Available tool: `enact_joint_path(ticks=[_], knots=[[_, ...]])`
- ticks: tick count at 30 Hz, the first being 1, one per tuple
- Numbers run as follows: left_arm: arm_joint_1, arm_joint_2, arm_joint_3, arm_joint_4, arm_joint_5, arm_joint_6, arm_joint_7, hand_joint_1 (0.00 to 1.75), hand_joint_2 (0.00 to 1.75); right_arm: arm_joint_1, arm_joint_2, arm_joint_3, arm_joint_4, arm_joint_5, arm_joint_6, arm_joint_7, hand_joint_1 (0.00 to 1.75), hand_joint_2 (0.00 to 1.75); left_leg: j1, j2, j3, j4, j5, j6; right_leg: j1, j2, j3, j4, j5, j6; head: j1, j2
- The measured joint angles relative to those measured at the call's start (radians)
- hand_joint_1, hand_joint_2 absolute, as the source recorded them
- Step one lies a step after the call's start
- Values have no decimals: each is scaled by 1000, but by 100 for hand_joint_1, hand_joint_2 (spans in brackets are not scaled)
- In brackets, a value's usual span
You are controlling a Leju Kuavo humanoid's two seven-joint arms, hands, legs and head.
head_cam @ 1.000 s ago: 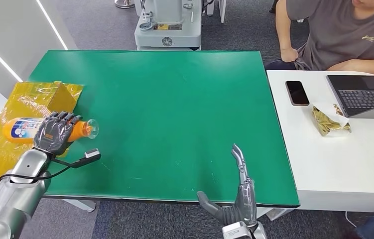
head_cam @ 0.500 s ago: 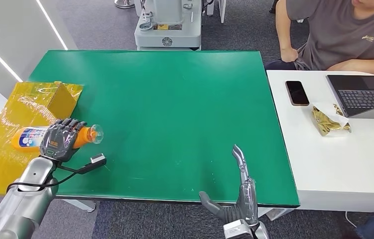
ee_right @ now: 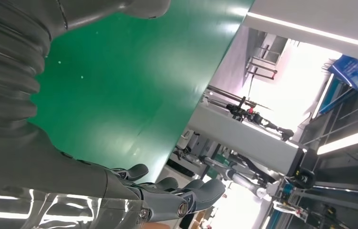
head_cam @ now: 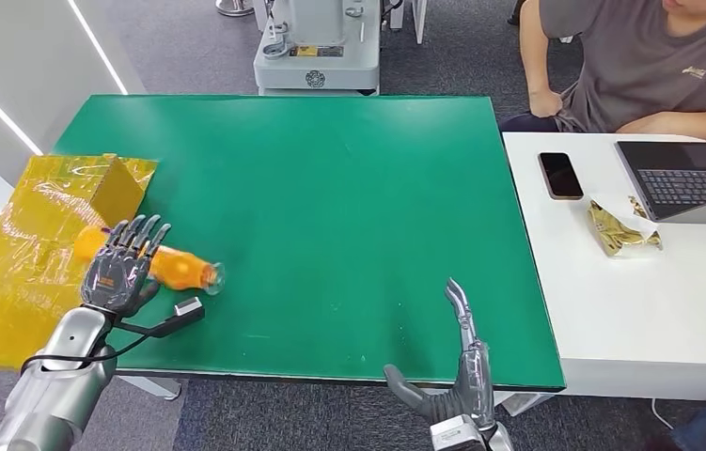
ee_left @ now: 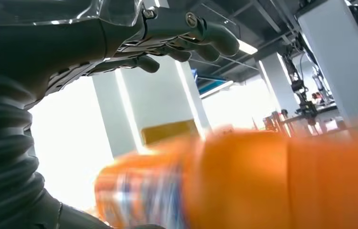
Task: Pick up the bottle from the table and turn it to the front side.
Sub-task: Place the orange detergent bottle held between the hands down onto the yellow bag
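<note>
Left fingers: we see the left hand with its fingers spread and extended over the orange bottle, closed on nothing; in the left wrist view the fingers stand straight, apart from the blurred orange bottle beside them.
Contact: we cannot tell whether the palm touches the bottle or hovers just above it.
Bottle: we find it lying on its side near the left edge of the green surface, its clear cap end pointing toward the middle of the surface and its base end toward the yellow bag.
Yellow bag: it lies over the left edge of the surface, shiny and crumpled, with one corner folded up.
Left arm: the silver arm comes in from the near left corner, and a small black cable with a plug hangs from the wrist.
Right fingers: we see the right hand at the near edge of the surface, fingers straight and pressed together, thumb out to the side, holding nothing; in the right wrist view the fingers lie together beside the green surface.
Far side: a grey machine base stands past the far edge.
White desk: at the right edge stands a white desk carrying a black phone, a laptop and a crumpled wrapper; a person sits behind it.
</note>
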Motion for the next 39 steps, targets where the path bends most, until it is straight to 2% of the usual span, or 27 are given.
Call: enact_joint_path(ticks=[7,13,16,18,21,23,25,28,33,36,39], knots=[[-22,0,0,104,13,0,37,0,175,-1,-1,0,0,-1,1,-10,0,175,0,0,0,0,0,0,0,0,0,0,0,0,0,0],[-18,-1,12,85,26,0,38,0,175,0,-1,0,0,1,-11,-9,0,175,0,0,0,0,0,0,0,0,0,0,0,0,0,0],[-2,-6,58,2,28,2,7,0,175,3,-1,0,0,2,-15,-9,0,175,0,0,0,0,0,0,0,0,0,0,0,0,0,0],[11,-21,111,-76,36,2,-50,0,175,4,-1,0,0,1,-16,-9,0,175,0,0,0,0,0,0,0,0,0,0,0,0,0,0],[23,-75,241,-219,67,4,-186,0,175,3,-1,0,1,-3,-15,-13,0,175,0,0,0,0,0,0,0,0,0,0,0,0,0,0],[23,-113,327,-304,113,5,-241,0,175,1,-1,1,5,-12,-14,-21,0,175,0,1,1,0,0,0,0,1,0,0,0,0,0,0],[23,-143,385,-380,179,6,-257,0,175,-2,-1,1,12,-24,-13,-33,0,175,0,1,1,0,0,0,0,1,0,0,0,0,0,0],[22,-174,419,-471,312,6,-261,0,175,-11,-1,6,25,-44,-10,-53,0,175,0,0,1,0,0,0,0,0,1,0,0,0,0,0],[14,-212,393,-581,634,6,-265,0,175,-28,1,17,43,-60,-4,-71,0,175,0,0,2,0,0,0,0,-1,1,0,0,0,0,0],[7,-227,306,-610,893,8,-269,0,175,-35,7,18,47,-60,-6,-73,0,175,0,-2,2,0,0,0,0,-2,2,0,0,0,0,0],[5,-241,199,-627,1073,9,-272,0,175,-38,18,18,47,-57,-11,-84,0,175,0,-2,2,0,0,0,0,-2,3,0,0,0,0,0]])
